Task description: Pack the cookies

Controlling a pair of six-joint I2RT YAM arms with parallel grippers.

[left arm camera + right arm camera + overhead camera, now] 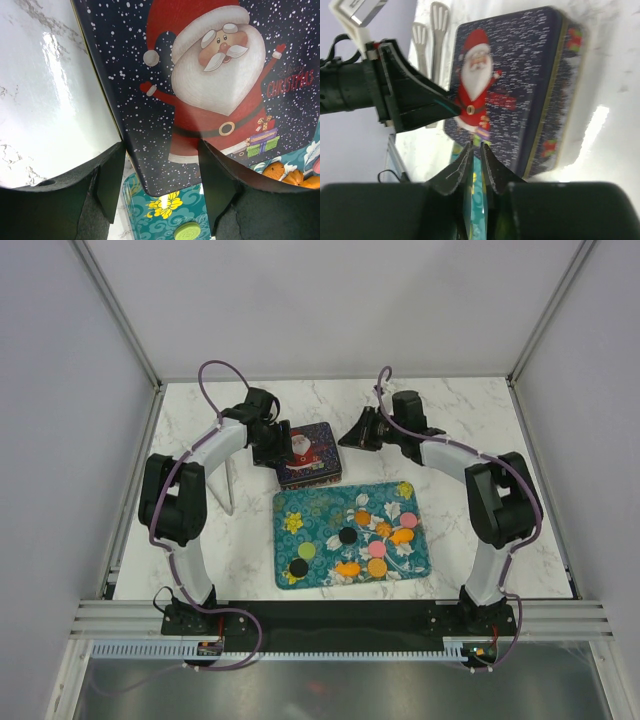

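TABLETOP, SEEN FROM ABOVE: Eleven cookies [347, 535], as far as the overhead view lets them be counted, lie loose on one teal tray [320, 508] printed with flowers, at the middle of a marbled table [450, 410]. Six look orange, two pink, two black and one green. Most are small, flat, round discs lying face up. Most cluster in the tray's 3 o'clock half. The green cookie [306, 551] and a black cookie [298, 567] sit apart from the cluster, toward 7 o'clock.

One dark blue Christmas tin [318, 466], its lid on and bearing a waving Santa, stands just off the tray at 11 o'clock. One pair of white tongs [231, 485] lies on the table at the tin's 8 o'clock.

Two arms reach toward the tin. The left gripper [272, 450] is at the tin's 9 o'clock edge with its jaws apart. In its own wrist view a corner of the lid [200, 100] lies between the two dark fingers [107, 180]. Whether they touch the tin cannot be told. The green cookie [187, 231] and some orange ones [285, 172] show beyond that corner.

The right gripper [352, 432] hangs at the tin's 2 o'clock, clear of it. In its wrist view the jaws [477, 152] are drawn almost together, with only a slit between them and nothing held.
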